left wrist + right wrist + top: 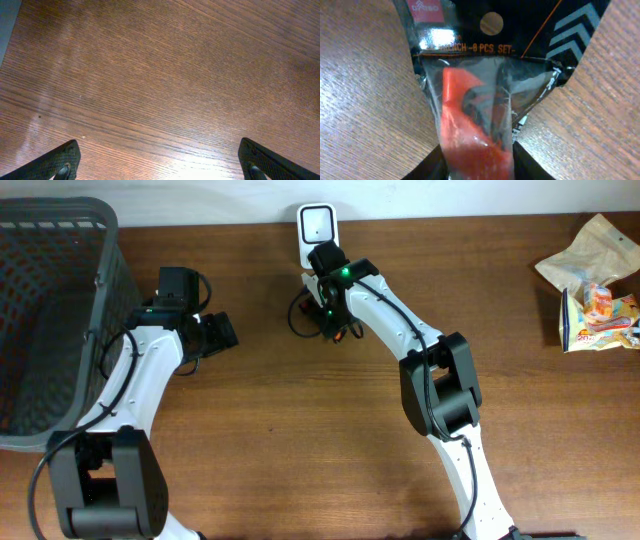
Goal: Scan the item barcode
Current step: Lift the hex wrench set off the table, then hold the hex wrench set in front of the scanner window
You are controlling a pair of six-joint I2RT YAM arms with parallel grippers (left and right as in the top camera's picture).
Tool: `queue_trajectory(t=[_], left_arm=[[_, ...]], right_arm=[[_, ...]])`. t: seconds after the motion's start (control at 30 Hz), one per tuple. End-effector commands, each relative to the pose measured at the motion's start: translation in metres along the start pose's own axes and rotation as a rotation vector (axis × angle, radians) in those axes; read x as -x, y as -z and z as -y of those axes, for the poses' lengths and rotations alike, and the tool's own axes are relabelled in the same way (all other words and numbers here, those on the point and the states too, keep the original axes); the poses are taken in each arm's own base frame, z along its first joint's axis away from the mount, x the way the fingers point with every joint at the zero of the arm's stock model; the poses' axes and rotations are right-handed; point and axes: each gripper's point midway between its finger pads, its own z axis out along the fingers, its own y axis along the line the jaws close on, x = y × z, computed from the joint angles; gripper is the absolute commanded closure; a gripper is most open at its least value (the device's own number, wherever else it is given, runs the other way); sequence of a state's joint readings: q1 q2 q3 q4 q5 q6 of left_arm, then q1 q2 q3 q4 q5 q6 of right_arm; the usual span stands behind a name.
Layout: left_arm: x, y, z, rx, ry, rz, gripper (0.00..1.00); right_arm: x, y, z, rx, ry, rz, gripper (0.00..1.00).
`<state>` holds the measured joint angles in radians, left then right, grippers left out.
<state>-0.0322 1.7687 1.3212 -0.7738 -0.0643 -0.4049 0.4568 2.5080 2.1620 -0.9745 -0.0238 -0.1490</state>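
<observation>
left fingers [55, 162] wide (arm bent) | right fingers [532, 167] grip wrench pack [475, 125], arm outstretched

In the right wrist view the package [485, 115] runs out at the top and bottom edges, and its print is only partly readable. The right hand [477, 172] shows only as two dark shapes beside it; I cannot tell if they press it. In the overhead view the right arm covers most of the package and the lower part of the scanner [316, 225]. The basket [60, 220] and the snack bags [595, 280] are cut by the edges. Of the left hand [160, 165] only two fingertips [57, 162] show in the left wrist view.
</observation>
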Motion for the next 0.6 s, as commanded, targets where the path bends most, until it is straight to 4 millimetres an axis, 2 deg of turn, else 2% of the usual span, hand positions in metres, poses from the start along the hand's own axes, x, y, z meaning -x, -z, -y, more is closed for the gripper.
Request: queue_trajectory(t=[0.0,0.23,0.33,0.47,0.5,0.57], left_arm=[[0.008,0.010,0.000,-0.003,0.009,0.036,0.01],[0.008,0.010,0.000,-0.003,0.009,0.035,0.01],[0.008,0.010,0.000,-0.003,0.009,0.035,0.01],[0.008,0.010,0.000,-0.003,0.009,0.035,0.01],[0.008,0.010,0.000,-0.003,0.009,0.035,0.01],[0.008,0.010,0.000,-0.003,0.009,0.035,0.01]], right_arm=[[-0.004,-0.008,0.003,-0.015,-0.047,-0.019,0.77],[0.022,0.020,0.006,-0.021,-0.111,0.055,0.82],[0.043,0.044,0.008,-0.022,-0.152,0.125,0.83],[0.095,0.095,0.022,-0.037,-0.189,0.333,0.77],[0.114,0.111,0.030,-0.042,-0.211,0.418,0.77],[0.138,0.124,0.041,-0.045,-0.231,0.537,0.76]])
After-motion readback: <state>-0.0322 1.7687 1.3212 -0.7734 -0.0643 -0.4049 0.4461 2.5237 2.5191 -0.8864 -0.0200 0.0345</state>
